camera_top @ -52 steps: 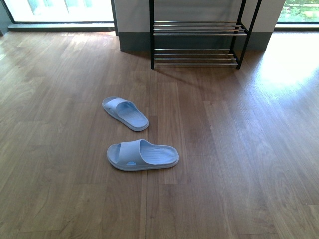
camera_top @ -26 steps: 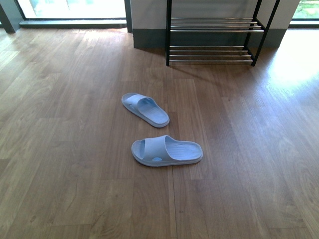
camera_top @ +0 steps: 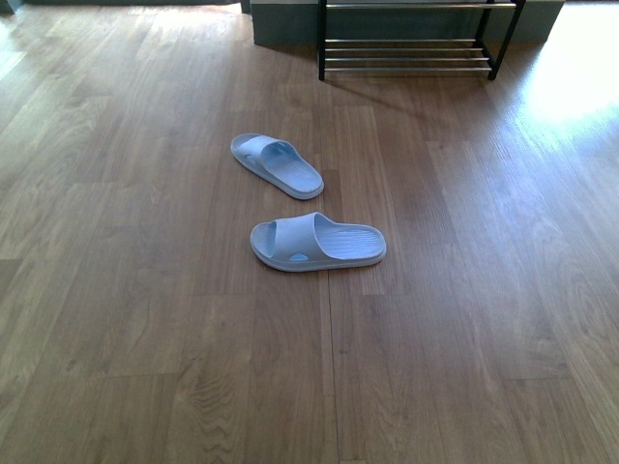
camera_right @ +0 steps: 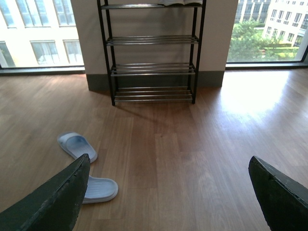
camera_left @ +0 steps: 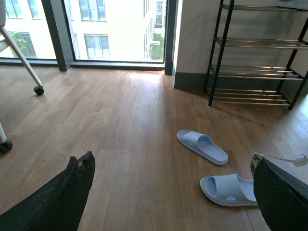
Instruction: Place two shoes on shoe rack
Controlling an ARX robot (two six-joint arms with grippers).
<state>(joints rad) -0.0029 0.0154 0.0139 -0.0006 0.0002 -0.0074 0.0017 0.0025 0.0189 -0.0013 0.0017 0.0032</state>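
Two light blue slide shoes lie on the wooden floor, apart from each other. The far shoe (camera_top: 277,165) lies at an angle, and the near shoe (camera_top: 317,243) lies crosswise with its toe to the left. The black shoe rack (camera_top: 416,56) with chrome rods stands against the wall behind them. In the left wrist view my left gripper (camera_left: 171,161) is open above the floor, with the near shoe (camera_left: 226,190) beside its right finger and the far shoe (camera_left: 202,147) beyond. My right gripper (camera_right: 168,161) is open and empty, with both shoes (camera_right: 77,146) off to its left and the rack (camera_right: 151,53) straight ahead.
A chair leg with a caster (camera_left: 38,90) stands at the far left by the windows. A grey skirting and wall (camera_right: 211,77) run behind the rack. Something white-soled (camera_right: 180,2) sits on the rack's top tier, cut off by the frame edge.
The front view has shifted: the shoes and the rack now sit higher in the picture, and only the rack's lowest tiers still show. The shoes have not moved on the floor.
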